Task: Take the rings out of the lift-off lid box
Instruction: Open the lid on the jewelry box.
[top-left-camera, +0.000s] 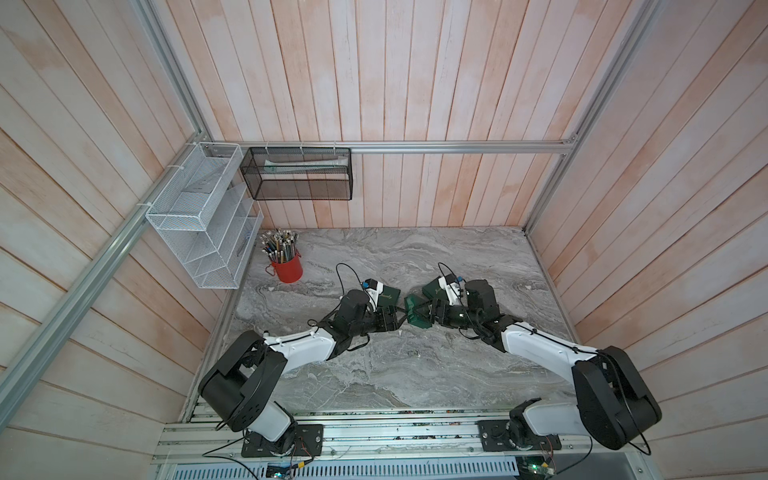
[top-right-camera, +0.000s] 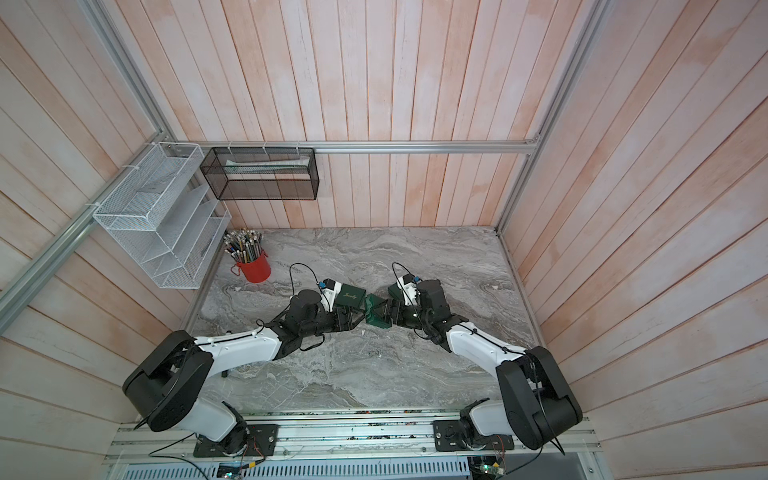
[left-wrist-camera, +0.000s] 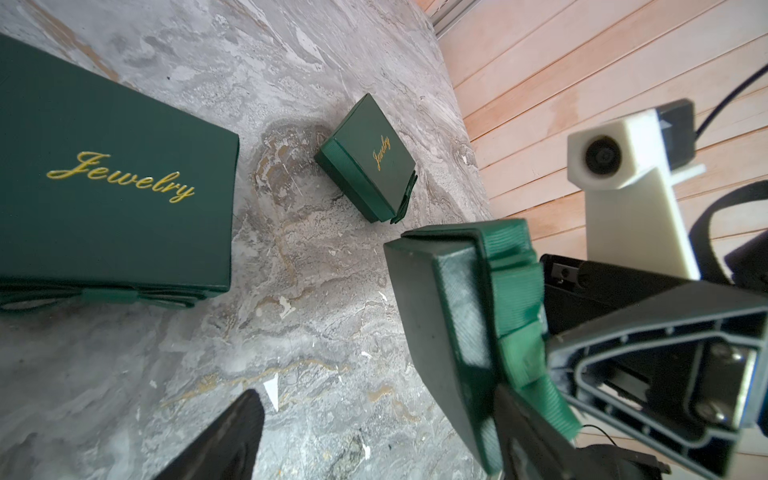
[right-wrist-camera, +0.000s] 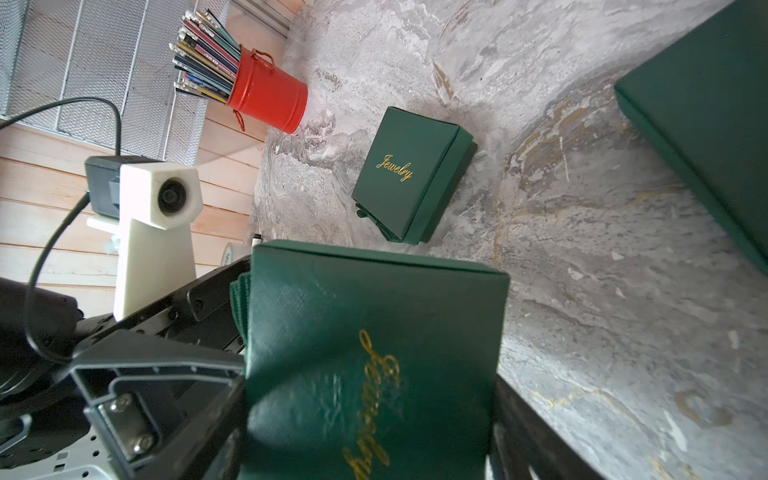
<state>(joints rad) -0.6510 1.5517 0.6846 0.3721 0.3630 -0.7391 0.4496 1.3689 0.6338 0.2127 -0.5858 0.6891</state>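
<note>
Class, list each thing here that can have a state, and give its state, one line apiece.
Held box: lid on, tilted.
Left box: lid on, lying flat.
Right box: lid on, lying flat.
Red bucket: upright, full of pencils.
Left gripper: jaws open, holding nothing.
Right gripper: jaws shut on held box.
Rings: none visible.

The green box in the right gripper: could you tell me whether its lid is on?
On: the green box, held in the right gripper, shows its lettered lid seated, with no interior visible.
</note>
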